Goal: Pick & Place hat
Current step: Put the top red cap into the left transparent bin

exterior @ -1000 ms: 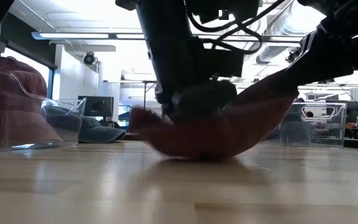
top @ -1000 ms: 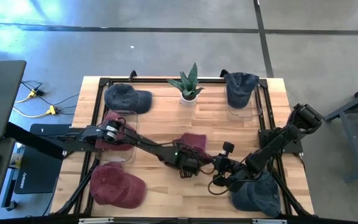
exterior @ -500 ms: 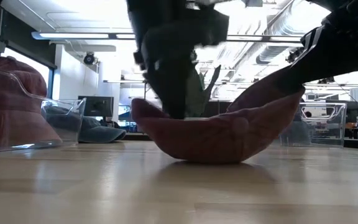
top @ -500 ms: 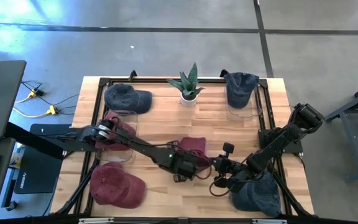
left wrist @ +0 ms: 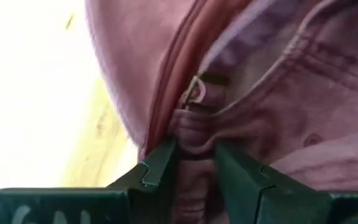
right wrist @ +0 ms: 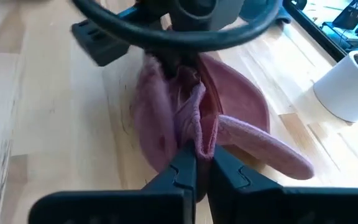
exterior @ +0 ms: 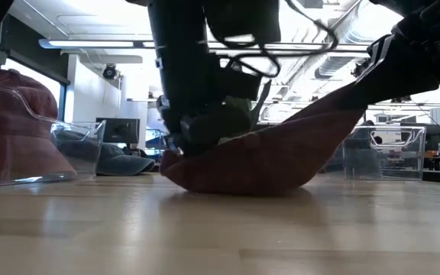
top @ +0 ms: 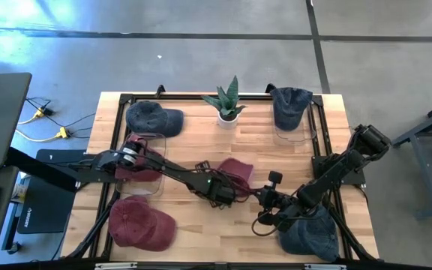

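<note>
While both arms meet over the middle of the wooden counter (top: pixel 201 150), we see the maroon hat (top: pixel 235 174) stretched between them, its crown resting on the boards and its brim side lifted toward the right arm. The left end effector (left wrist: pixel 194 165) pinches a fold of the hat's fabric between its 2 fingers, which stand a little apart with cloth bunched in the gap. The right end effector (right wrist: pixel 202 163) is clamped tight on the hat's opposite edge, fingers almost touching with only a thin fold between them.

Around the counter we count 5 more hats: a blue hat (top: pixel 153 118) at the far left, another blue hat (top: pixel 291 105) on a clear stand at the far right, a red hat (top: pixel 141 223) at the near left corner, another red hat on a clear stand under the left arm, and a blue hat (top: pixel 313 234) under the right arm. A potted plant (top: pixel 229 101) stands at the far edge, between the 2 far hats.
</note>
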You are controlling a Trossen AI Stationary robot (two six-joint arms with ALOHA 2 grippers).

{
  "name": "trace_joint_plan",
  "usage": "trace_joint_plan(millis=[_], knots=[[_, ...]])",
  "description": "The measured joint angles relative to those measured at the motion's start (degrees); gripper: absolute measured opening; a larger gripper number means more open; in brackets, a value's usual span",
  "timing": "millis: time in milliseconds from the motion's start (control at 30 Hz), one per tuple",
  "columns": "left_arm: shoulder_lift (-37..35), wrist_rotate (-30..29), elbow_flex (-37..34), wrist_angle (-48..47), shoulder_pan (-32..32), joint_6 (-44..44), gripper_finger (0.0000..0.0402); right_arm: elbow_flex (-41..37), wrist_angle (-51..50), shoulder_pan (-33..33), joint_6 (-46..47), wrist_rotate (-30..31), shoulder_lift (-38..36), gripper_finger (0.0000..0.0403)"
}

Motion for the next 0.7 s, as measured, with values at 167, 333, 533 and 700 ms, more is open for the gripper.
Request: trace_joint_plan(millis=[167, 333, 533, 700], knots=[[0.0, -0.2, 0.0, -0.7, 0.1, -0.5, 0.0107, 0.0, -0.2, 0.0, -0.2, -0.3, 0.0, 0.0009], [-0.8, -1.0, 3.7, -6.2, -2.1, 1.4, 0.0108, 0.0, -0.3, 0.0, 0.0, 0.1, 0.0, 0.0020], [-0.7, -3.1, 9.3, -5.9, -7.4, 8.5, 0.0108, 0.0, -0.3, 0.1, 0.0, -0.8, 0.0, 0.0006], [-0.8, -4.4, 10.3, 0.2, -9.8, 14.8, 0.0108, 0.0, 0.5, 0.1, 0.0, -1.0, 0.0, 0.0015]])
